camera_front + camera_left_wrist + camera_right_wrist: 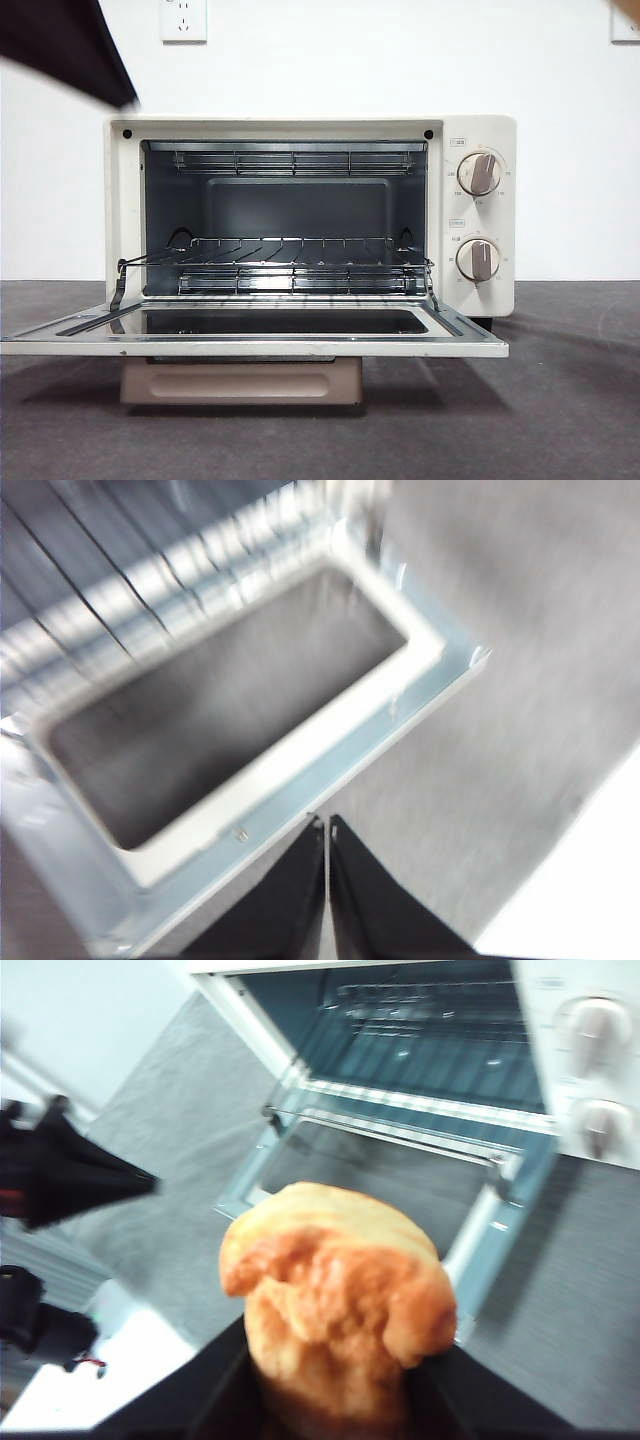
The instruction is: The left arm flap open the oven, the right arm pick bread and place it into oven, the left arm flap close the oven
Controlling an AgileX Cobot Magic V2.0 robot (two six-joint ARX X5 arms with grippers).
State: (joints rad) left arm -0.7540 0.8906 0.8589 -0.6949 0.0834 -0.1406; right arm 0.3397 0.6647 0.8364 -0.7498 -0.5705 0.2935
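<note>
The cream-white oven [480, 130] stands open, its door [250, 345] flapped down flat toward me and the wire rack [290, 255] bare inside. My left gripper [326, 822] is shut and empty, hovering just off the front edge of the lowered door [330, 770]; in the front view it is the dark arm [70, 50] at the top left. My right gripper [335, 1360] is shut on the golden-orange bread [335, 1290], held in the air above and in front of the open door [480, 1240]. Only a blurred edge of the bread shows at the top right of the front view.
Two knobs [480, 173] [479, 259] sit on the oven's right panel. The beige handle [240, 382] hangs under the lowered door. The left arm's black tip [140, 1182] shows beside the door in the right wrist view. Grey mat [570, 400] surrounds the oven.
</note>
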